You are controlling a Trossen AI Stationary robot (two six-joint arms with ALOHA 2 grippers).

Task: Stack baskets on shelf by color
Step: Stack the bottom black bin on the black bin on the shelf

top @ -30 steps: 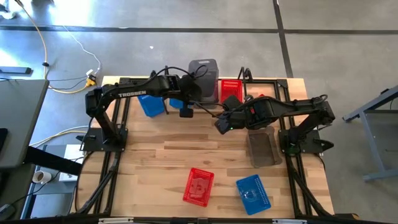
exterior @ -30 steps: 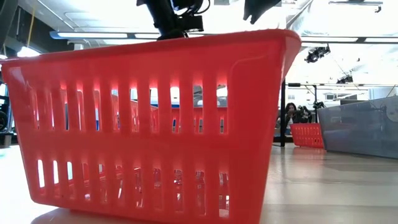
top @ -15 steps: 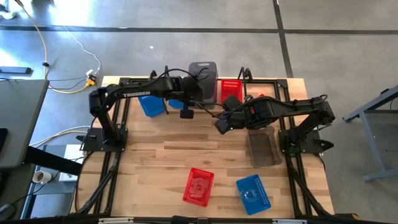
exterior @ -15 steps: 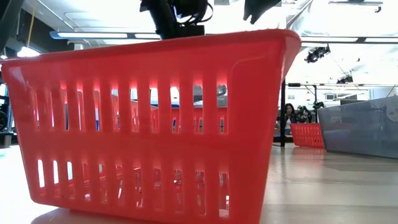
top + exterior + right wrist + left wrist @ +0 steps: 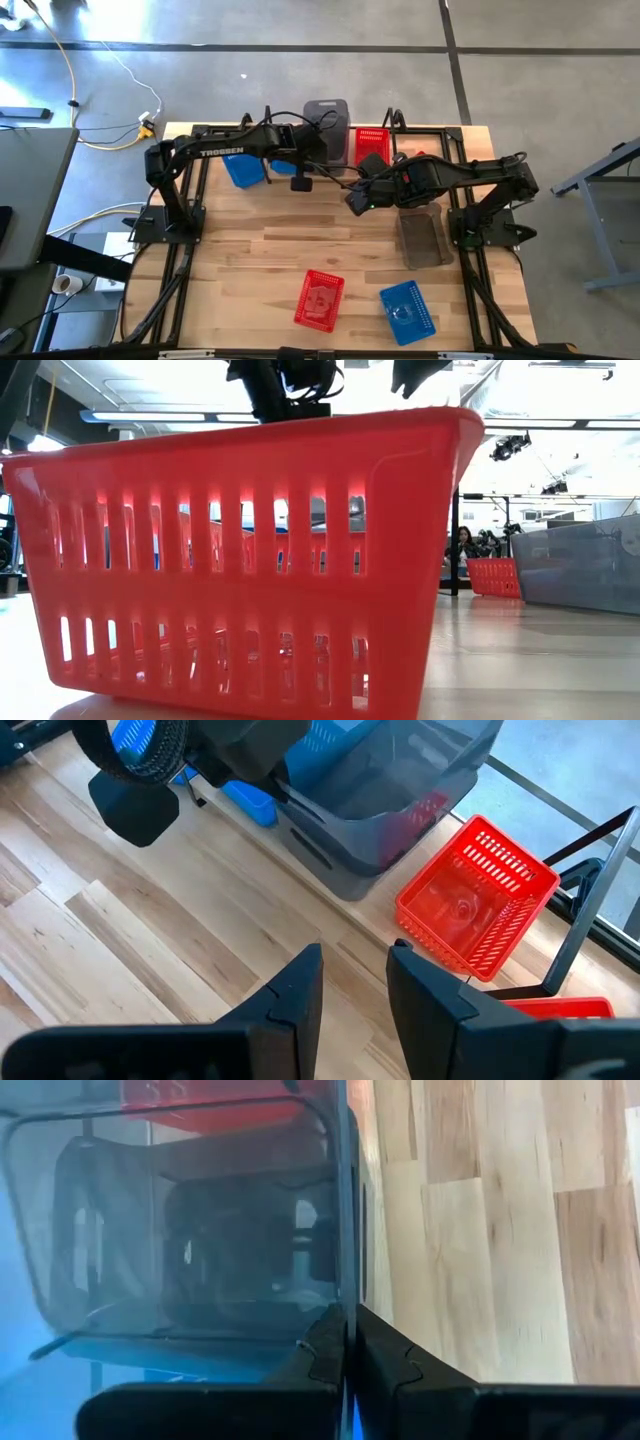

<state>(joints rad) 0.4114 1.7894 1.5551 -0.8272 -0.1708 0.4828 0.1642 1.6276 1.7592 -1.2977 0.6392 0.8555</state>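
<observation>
Grey basket (image 5: 200,1230) hanging in my left gripper (image 5: 345,1342), fingers pinching its rim, at shelf (image 5: 420,128) along table's far edge. Red basket (image 5: 319,299) and blue basket (image 5: 408,310) sitting near front edge. My right gripper (image 5: 350,982) hovering mid-table, fingers spread apart, gripping nothing.

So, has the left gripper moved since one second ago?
Yes, slightly. In the low view the left gripper, shut on the grey basket, shifted down.
</observation>
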